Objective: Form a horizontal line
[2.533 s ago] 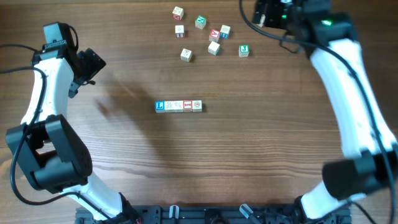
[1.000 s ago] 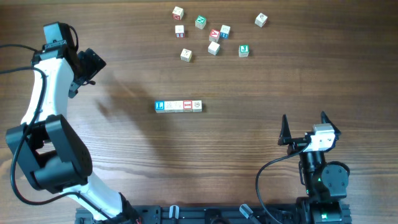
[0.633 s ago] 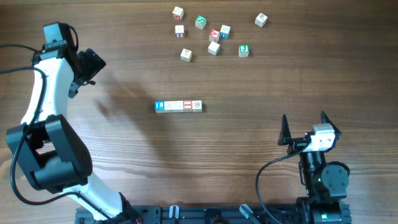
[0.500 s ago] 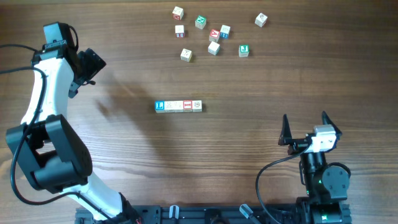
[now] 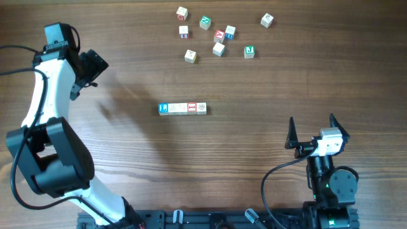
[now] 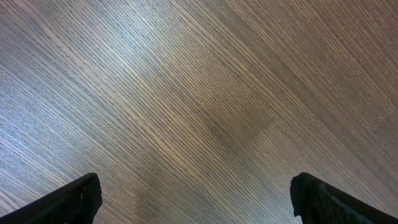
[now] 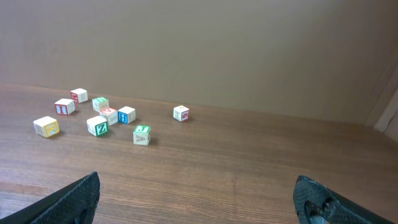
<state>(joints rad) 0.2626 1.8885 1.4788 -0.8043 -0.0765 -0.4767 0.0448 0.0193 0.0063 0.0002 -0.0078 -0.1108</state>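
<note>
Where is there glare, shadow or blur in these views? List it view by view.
Overhead: even light, sharp, with a soft shadow on the table beside the left arm. Left wrist: pale glare streaks the wood upper left; left fingertips dark in the bottom corners. Right wrist: loose letter cubes crisp, right fingertips dark and soft.

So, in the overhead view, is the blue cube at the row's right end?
No, the blue cube sits at the left end of the row.
</note>
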